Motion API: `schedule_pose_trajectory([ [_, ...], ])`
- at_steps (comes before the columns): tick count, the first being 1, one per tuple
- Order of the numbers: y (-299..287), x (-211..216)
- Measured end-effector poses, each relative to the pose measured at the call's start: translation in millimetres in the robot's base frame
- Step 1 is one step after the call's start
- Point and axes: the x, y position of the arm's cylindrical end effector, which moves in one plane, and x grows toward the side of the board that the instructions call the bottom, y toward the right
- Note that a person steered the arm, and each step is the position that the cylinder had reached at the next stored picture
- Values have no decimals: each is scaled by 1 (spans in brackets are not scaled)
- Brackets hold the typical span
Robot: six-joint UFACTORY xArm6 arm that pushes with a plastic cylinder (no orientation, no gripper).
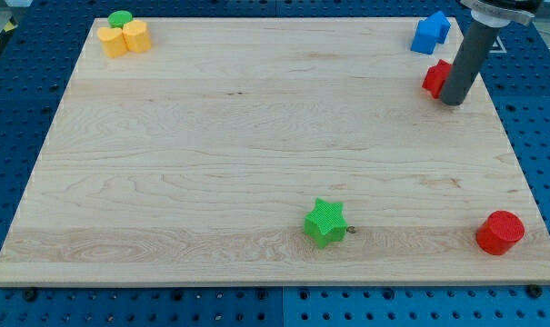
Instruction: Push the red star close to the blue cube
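**Red star pinned beside the rod, below the blue cube**

While the wooden board [256,145] lies mostly bare, the red star [435,78] sits at the view's upper right, partly hidden behind the dark rod, so its pointing direction and long axis cannot be made out. My tip [453,102] rests on the board touching the star's right side; the rod rises nearly upright, leaning slightly toward the view's top right (it carries no jaws, so nothing opens or closes). The blue cube [430,32] stands just above the star, apart from it. Elsewhere: 1 green star [325,222] near the bottom centre, 1 red cylinder [500,232] at bottom right, and a yellow block [114,42], a second yellow block [135,35] and a green block [120,18] clustered at top left.
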Motion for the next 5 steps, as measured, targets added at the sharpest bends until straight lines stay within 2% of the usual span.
schedule_pose_trajectory([
  [5, 0, -23],
])
